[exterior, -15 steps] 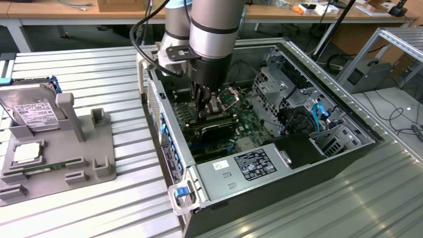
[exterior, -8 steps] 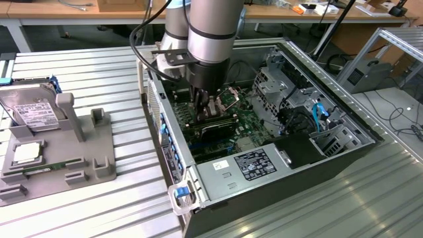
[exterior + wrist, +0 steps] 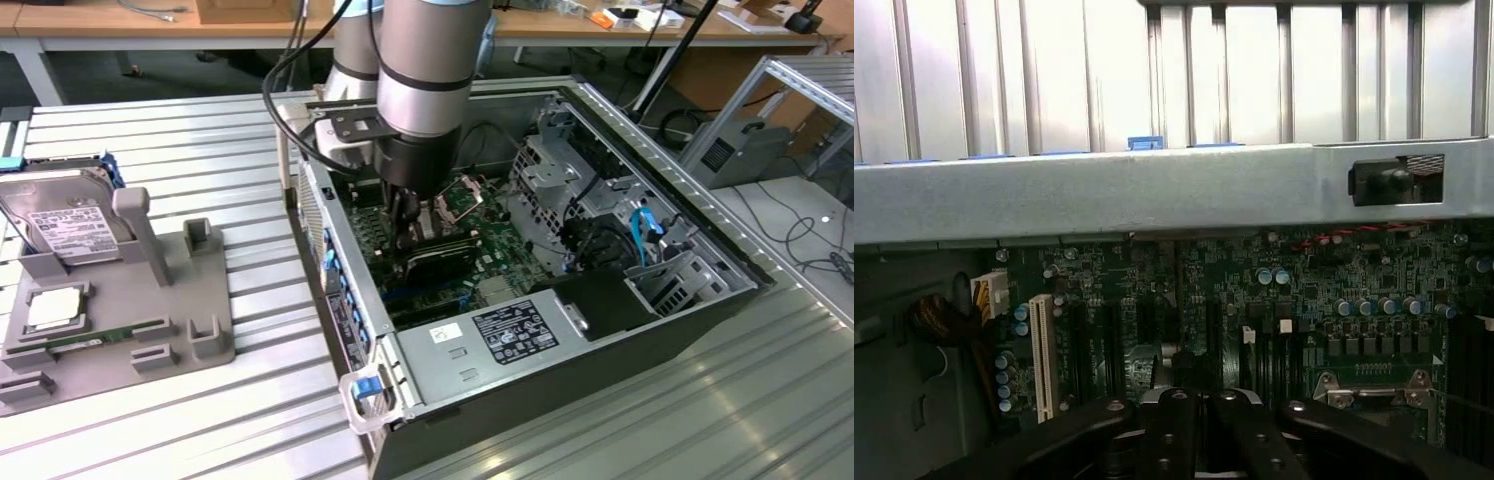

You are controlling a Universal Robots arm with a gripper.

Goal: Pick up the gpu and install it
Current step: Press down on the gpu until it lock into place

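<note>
In the wrist view the pincer (image 3: 1194,430) hangs low over the motherboard (image 3: 1304,300), its fingers (image 3: 1172,425) drawn narrow together; whether the gpu sits between them cannot be told. In the exterior view the arm (image 3: 424,70) reaches down into the open computer case (image 3: 534,340). Farther toward that view's left, a grey fixture (image 3: 147,300) on the desk (image 3: 254,130) carries a hard drive (image 3: 60,215).

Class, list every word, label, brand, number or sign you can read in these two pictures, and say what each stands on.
No text can be read with confidence.
Black label on the power supply in the computer case: print too small to read.
White label on the hard drive: print too small.
Motherboard markings, wrist view: blurred, unreadable.
</note>
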